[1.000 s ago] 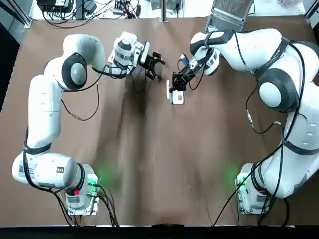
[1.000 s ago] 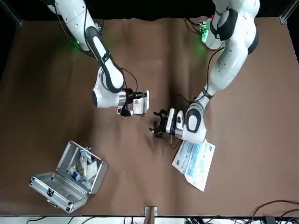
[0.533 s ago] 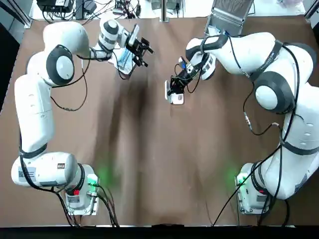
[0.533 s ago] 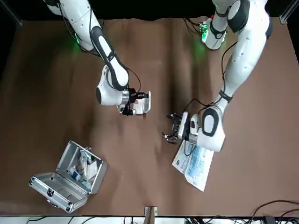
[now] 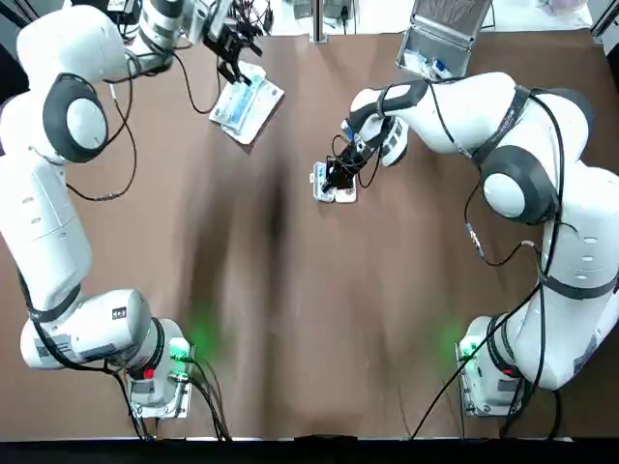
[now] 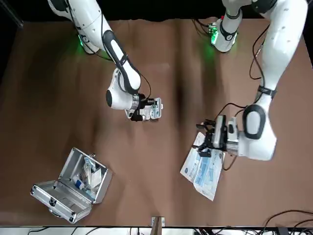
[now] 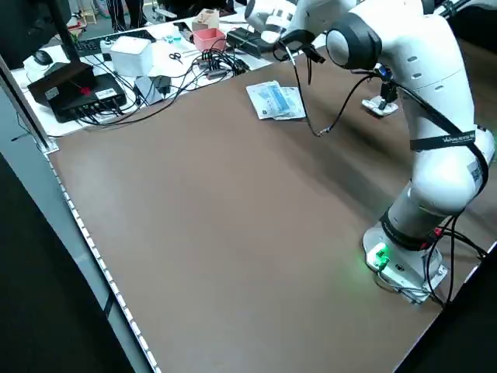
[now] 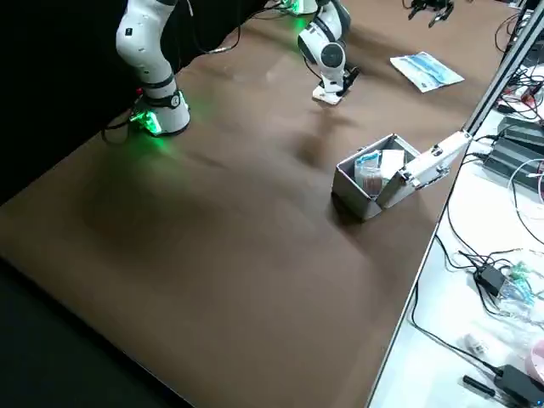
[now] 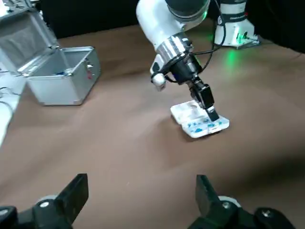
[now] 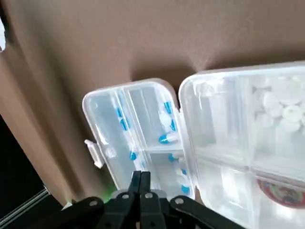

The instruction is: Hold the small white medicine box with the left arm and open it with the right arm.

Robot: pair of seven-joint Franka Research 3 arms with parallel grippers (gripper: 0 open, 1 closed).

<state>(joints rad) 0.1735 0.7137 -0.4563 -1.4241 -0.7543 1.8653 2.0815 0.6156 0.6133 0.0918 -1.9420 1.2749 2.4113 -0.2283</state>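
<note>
Medicine box [image 5: 327, 184] lies open in the middle of the desk [image 5: 290, 319], pills [image 10: 167, 138] showing. The right claw [image 5: 335, 176], pinched closed, pokes it. The left claw [image 5: 232, 43], spread wide, is far off by the blue packet [image 5: 247, 104]. With nobody holding the box, a push could slide it and spill pills.

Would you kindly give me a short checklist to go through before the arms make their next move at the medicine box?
1. Medicine box open: ok, the lid lies flat beside the base.
2. Left gripper holding the box: not ok, it is far from the box, near the blue-and-white packet, with its fingers open.
3. Right gripper at the box: ok, its fingers are shut with the tips over the open box.
4. Right fingers touching the box: cannot tell.
5. Capsules inside their compartments: ok.
6. Metal case apart from the box: ok.
</note>
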